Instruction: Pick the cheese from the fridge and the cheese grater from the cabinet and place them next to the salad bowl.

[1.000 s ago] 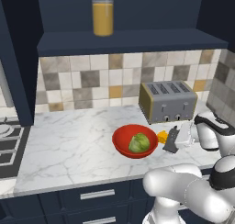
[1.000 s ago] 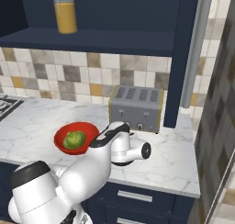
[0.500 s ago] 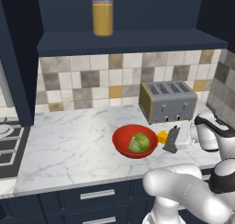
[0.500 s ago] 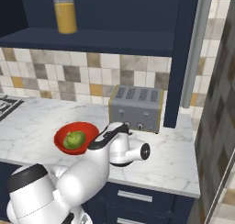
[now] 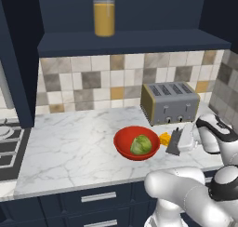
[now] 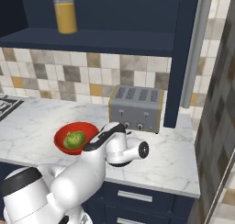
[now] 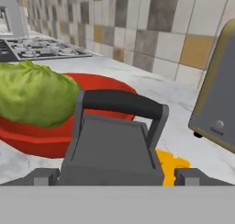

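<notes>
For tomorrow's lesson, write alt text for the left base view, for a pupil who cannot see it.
A red salad bowl holding lettuce sits on a marble counter, with the cheese and cheese grater beside it. The open gripper is at the grater, in front of a silver toaster.

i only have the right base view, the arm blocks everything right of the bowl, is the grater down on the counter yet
Observer: Yes. In the left base view the cheese grater stands upright on the counter, just right of the salad bowl.
Operator: and the cheese
Observer: The cheese lies on the counter between the bowl and the grater, in front of the toaster.
Operator: has the hand let go
Observer: In the hand view the hand has its fingertips spread, one either side of the grater's base, apart from it.
</notes>
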Available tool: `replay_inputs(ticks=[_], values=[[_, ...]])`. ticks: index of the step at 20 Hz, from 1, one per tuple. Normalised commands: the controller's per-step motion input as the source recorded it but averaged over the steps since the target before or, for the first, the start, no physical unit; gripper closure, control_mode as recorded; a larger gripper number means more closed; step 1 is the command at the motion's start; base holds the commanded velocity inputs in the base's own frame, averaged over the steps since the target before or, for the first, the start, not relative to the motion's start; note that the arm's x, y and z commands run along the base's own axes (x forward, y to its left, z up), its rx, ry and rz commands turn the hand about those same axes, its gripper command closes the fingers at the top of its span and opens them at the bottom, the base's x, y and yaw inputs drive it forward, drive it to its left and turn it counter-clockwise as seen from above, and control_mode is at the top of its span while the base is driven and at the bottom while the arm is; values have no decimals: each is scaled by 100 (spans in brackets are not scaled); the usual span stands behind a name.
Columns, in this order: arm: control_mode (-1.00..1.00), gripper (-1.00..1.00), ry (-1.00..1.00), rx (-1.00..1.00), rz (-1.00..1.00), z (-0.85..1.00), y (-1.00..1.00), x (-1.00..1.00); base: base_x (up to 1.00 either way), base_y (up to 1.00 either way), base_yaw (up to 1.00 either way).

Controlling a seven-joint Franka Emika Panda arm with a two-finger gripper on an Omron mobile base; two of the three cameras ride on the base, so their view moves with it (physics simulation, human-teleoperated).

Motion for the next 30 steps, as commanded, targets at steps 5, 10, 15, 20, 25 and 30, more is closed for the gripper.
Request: replay_inputs(ticks=[5, 10, 15, 20, 25, 30], values=[[-100, -100, 0, 0, -1, 0, 1, -14, 0, 0, 0], [-100, -100, 0, -1, -1, 0, 1, -9, 0, 0, 0], [-100, -100, 0, -1, -2, 0, 0, -7, 0, 0, 0], [-100, -100, 1, 0, -1, 2, 0, -18, 0, 0, 0], [-100, -100, 0, 0, -3, 12, -7, -22, 0, 0, 0], [-100, -100, 5, 0, -9, 22, -14, -28, 0, 0, 0]])
